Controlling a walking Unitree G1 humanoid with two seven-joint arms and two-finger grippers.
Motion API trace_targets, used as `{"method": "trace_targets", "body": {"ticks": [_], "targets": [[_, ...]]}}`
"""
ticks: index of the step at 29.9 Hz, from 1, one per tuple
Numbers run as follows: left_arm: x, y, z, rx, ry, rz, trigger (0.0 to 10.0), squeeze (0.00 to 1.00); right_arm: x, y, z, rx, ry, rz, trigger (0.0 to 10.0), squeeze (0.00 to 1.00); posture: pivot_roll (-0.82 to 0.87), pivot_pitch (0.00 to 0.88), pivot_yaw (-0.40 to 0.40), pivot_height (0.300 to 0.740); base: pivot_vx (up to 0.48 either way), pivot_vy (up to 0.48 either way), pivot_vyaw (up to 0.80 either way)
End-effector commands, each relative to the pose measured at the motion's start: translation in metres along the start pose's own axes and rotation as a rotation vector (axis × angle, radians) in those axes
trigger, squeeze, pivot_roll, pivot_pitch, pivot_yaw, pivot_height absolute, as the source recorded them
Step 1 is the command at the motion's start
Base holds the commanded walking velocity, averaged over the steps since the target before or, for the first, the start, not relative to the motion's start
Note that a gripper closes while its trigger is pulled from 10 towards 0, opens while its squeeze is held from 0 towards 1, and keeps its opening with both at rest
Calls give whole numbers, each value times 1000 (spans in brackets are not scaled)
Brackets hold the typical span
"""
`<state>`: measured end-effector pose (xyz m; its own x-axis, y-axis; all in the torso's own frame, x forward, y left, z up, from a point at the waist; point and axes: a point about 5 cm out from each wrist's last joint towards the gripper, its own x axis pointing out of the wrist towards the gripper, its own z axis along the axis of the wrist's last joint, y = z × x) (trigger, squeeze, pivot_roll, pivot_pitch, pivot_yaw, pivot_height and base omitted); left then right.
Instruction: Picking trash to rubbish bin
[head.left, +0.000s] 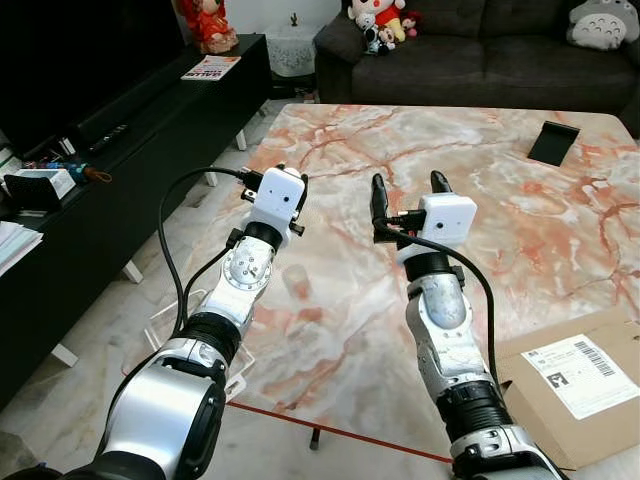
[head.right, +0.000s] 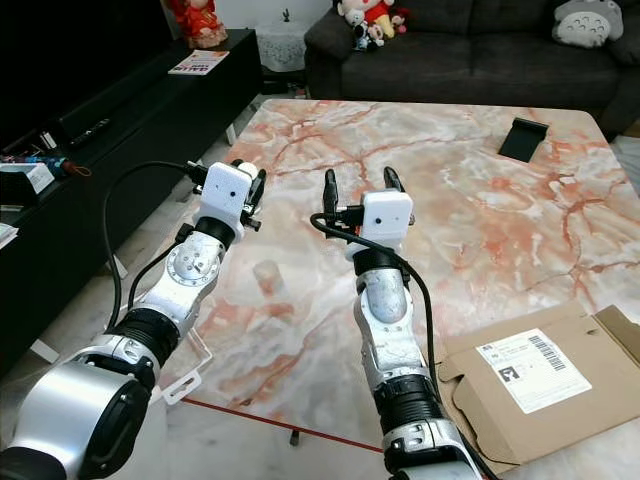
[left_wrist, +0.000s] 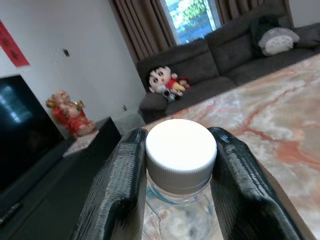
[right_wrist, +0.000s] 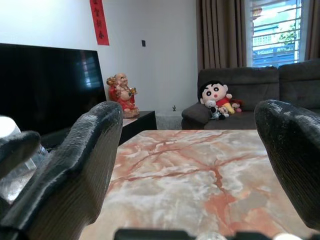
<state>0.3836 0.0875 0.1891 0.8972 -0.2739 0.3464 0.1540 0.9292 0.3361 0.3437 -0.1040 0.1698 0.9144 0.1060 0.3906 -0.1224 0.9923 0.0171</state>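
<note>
The left claw (left_wrist: 177, 200) is clamped on the neck of a clear plastic bottle with a white ribbed screw cap (left_wrist: 180, 150); one black finger is pressed against each side just below the cap. In the head views the left claw (head.left: 285, 178) is held above the bench's left edge, near its far left corner, with the bottle largely hidden behind the white wrist housing.

The right claw (head.left: 410, 192) is held over the middle of the pink-veined marble bench (head.left: 520, 220), its two black fingers (right_wrist: 85, 165) spread well apart with nothing between them. The two claws are level with each other and near one another.

A black wedge-shaped stand (head.left: 553, 142) is seen near the bench's far right corner. A flattened brown cardboard box with a white shipping label (head.left: 575, 385) is lying at the bench's near right corner.

A dark grey fabric sofa (head.left: 480, 55) carrying plush toys (head.left: 380, 20) is noted beyond the bench's far edge. A long black television cabinet (head.left: 120, 150) is noted to the left of the bench.
</note>
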Motion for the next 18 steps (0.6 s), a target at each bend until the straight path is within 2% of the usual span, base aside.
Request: {"method": "trace_targets", "body": {"ticks": [1, 3, 8, 12, 18], "targets": [[0, 9, 7, 28, -59, 31, 10000, 0, 4, 6, 3, 7, -14, 15, 10000, 0, -128, 0, 97, 740, 0, 0, 0], [-2, 12, 7, 11, -77, 57, 10000, 0, 3, 3, 5, 10, -29, -7, 10000, 0, -128, 0, 101, 740, 0, 0, 0], [-9, 27, 0, -61, -48, 162, 10000, 0, 2, 0, 4, 10, -29, -21, 10000, 0, -125, 0, 108, 740, 0, 0, 0], [-10, 21, -1, -21, -45, 103, 10000, 0, 1, -1, 2, 10, -24, -25, 10000, 0, -116, 0, 104, 740, -71, 0, 0], [-7, 15, 4, -51, -66, 97, 10000, 0, 2, -1, 2, 8, -28, -35, 10000, 0, -125, 0, 111, 740, -337, 0, 0]]}}
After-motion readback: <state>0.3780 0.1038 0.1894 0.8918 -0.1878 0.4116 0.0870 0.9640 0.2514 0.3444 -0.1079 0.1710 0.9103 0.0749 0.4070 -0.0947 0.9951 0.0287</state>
